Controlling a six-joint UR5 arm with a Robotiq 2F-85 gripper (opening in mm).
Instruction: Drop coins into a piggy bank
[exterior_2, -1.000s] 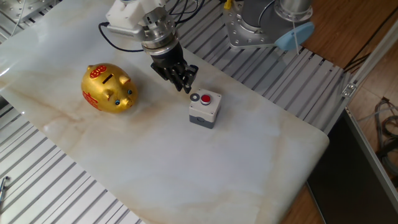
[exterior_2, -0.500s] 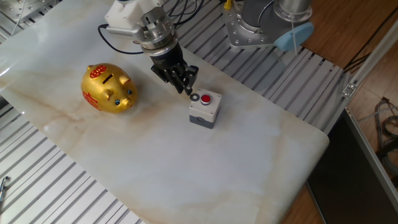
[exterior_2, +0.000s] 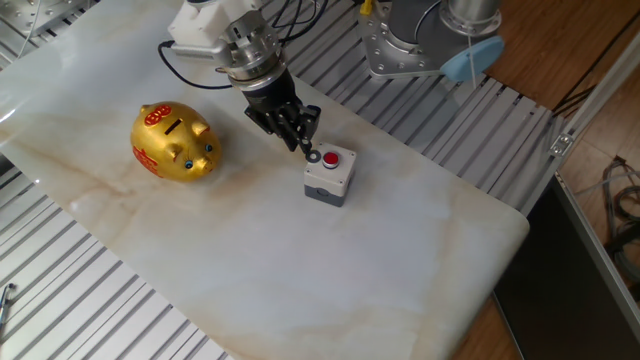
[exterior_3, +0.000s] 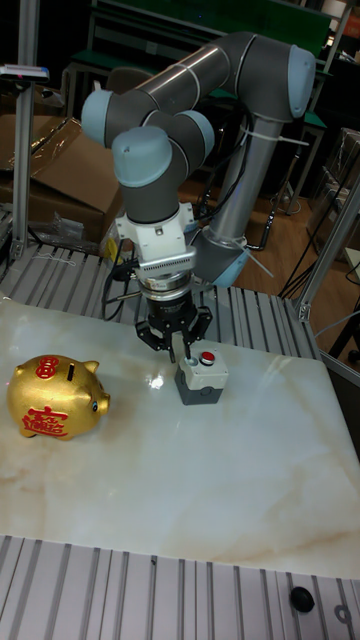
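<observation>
The coin (exterior_2: 314, 157), a tiny dark disc with a paler centre, lies on top of the small grey box (exterior_2: 327, 180), just left of its red button (exterior_2: 333, 158). My gripper (exterior_2: 305, 146) points down at the coin from the upper left, its tips at the coin's edge. The fingers (exterior_2: 297, 133) are partly open, with a gap between them. In the tall fixed view my gripper (exterior_3: 178, 350) hangs over the box's left end, with the coin visible beside its tips. The gold piggy bank (exterior_2: 173, 142) (exterior_3: 55, 396) stands apart at the left, slot up.
The marble slab (exterior_2: 300, 260) lies on a slatted metal frame (exterior_2: 90, 300). The arm's base (exterior_2: 420, 40) and a black cable (exterior_2: 185, 70) sit behind the gripper. Cardboard boxes (exterior_3: 60, 170) stand beyond the table.
My gripper has crept slightly down and to the right, toward the coin on the box. The coin, box and piggy bank have not moved.
</observation>
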